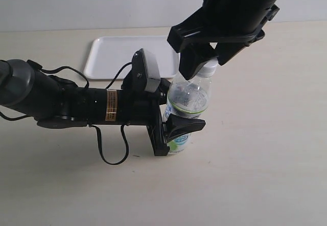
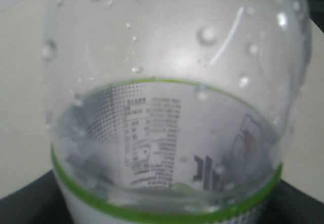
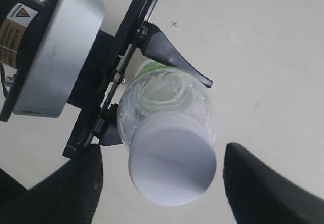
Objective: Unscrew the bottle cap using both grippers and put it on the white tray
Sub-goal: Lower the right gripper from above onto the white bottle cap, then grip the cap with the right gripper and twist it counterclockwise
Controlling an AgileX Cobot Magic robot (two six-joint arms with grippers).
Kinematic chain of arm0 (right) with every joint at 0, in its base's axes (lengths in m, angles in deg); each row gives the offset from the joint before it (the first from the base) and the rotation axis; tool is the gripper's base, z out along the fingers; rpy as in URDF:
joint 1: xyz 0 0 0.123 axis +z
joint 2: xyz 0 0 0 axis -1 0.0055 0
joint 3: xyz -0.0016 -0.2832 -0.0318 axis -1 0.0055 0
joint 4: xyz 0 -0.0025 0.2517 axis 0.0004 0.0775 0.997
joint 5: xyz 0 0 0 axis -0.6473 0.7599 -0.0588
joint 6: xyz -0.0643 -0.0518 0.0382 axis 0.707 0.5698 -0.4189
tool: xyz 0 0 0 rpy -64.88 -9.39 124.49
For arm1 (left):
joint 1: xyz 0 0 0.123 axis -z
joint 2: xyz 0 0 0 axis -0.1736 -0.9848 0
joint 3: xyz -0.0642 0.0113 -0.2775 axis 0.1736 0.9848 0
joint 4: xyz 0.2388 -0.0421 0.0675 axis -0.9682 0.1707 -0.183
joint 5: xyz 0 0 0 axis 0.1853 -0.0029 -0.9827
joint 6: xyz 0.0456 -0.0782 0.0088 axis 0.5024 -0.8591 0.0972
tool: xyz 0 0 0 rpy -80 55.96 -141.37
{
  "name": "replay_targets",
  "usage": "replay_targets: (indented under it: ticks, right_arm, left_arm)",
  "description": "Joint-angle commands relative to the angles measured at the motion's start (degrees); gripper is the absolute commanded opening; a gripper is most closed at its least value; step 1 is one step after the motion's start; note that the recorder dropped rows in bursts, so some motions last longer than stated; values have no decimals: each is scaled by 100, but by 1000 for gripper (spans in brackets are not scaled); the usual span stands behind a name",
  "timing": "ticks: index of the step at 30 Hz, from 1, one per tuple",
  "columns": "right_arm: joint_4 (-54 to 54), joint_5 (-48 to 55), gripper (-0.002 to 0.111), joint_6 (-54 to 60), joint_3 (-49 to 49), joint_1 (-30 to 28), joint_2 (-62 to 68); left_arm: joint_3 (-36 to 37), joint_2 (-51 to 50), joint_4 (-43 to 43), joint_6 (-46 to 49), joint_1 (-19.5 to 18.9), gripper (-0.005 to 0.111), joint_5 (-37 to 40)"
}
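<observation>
Tabletop (image 1: 265, 159) around the bottle (image 1: 191, 95) is pale beige and matte, with one small dark cross mark (image 3: 174, 24) near the bottle. Behind the bottle, a plain pale wall (image 1: 76, 6) closes the scene. The white tray (image 1: 110, 57) lies flat between bottle and wall, toward my left arm. My left claw (image 1: 179, 126) is clenched on the bottle's lower body. My right claw (image 1: 209, 62) is released, its fingers (image 3: 263, 188) apart on either side of the bottle cap (image 3: 172, 160), which sits on the bottle's neck.
</observation>
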Motion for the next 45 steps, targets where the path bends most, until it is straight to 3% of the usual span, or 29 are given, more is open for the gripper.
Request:
replay_targets:
  ticks: [1,23,36,45]
  right_arm:
    - [-53,-102,64,-10,-20,9,16]
    - [-53,48,43,-257,-71,9,29]
    - [-53,-47,0,-155,-71,9,29]
    - [-5,-56,0,311,-71,9,29]
  left_arm:
    - [-13,67,38,17,-11,0,-48]
    - [-13,67,38,148,-11,0,-48]
    - [-13,67,38,154,-11,0,-70]
    - [-13,67,38,154,-11,0,-70]
